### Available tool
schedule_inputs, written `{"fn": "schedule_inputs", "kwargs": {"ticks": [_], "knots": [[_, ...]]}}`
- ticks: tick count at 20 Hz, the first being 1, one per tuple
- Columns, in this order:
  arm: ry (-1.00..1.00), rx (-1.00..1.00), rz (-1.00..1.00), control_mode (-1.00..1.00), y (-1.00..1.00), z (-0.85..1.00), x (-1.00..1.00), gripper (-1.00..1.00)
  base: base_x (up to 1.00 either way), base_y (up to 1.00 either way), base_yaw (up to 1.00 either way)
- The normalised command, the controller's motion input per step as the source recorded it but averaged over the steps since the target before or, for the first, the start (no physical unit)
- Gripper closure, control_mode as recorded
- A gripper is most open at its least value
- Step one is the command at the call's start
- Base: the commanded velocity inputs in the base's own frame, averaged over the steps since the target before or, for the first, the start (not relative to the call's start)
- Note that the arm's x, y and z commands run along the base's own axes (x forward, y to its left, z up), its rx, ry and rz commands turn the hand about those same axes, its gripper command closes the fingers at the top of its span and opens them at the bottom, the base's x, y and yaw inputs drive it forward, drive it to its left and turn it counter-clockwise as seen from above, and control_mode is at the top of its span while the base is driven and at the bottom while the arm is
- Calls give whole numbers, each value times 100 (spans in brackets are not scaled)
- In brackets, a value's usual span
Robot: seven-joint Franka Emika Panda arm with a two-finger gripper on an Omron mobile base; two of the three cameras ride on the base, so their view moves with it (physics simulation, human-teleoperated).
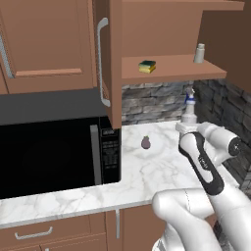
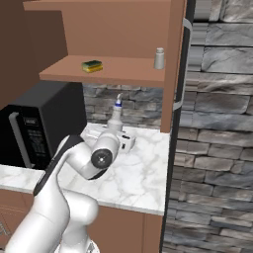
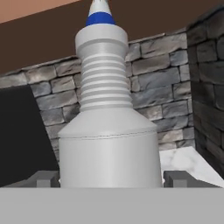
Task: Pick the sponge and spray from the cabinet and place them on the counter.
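Note:
The spray (image 3: 109,131), a pale grey bottle with a blue-tipped white nozzle, stands upright between my fingertips (image 3: 46,178), which press flush against its two sides. My gripper (image 1: 188,123) holds the spray (image 1: 189,104) low over the back of the white marble counter (image 1: 147,169), below the shelf. The hand hides the bottle's base, so contact with the counter cannot be told. The yellow and green sponge (image 1: 147,66) lies on the shelf of the open brown cabinet (image 1: 171,68). The right base view has the sponge (image 2: 92,65) at the shelf's left and the spray (image 2: 116,114) under it.
A small white shaker bottle (image 1: 199,53) stands at the shelf's right end. A dark purple egg-shaped object (image 1: 145,142) sits mid-counter. A black microwave (image 1: 49,152) occupies the left. The open cabinet door (image 1: 115,59) hangs over the counter; a stone wall (image 1: 157,100) runs behind.

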Motion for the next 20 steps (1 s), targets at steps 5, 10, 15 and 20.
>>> {"fn": "schedule_inputs", "kwargs": {"ticks": [5, 10, 15, 20], "knots": [[-6, 0, -5, -100, 2, -59, 48, 100, 0, 0, 0], [-6, 0, -6, -100, 8, -59, 47, 100, 0, 0, 0], [-7, 0, -6, -100, 14, -61, 46, 100, 0, 0, 0], [-8, 0, -5, -100, 7, -54, 37, 100, 0, 0, 0]]}}
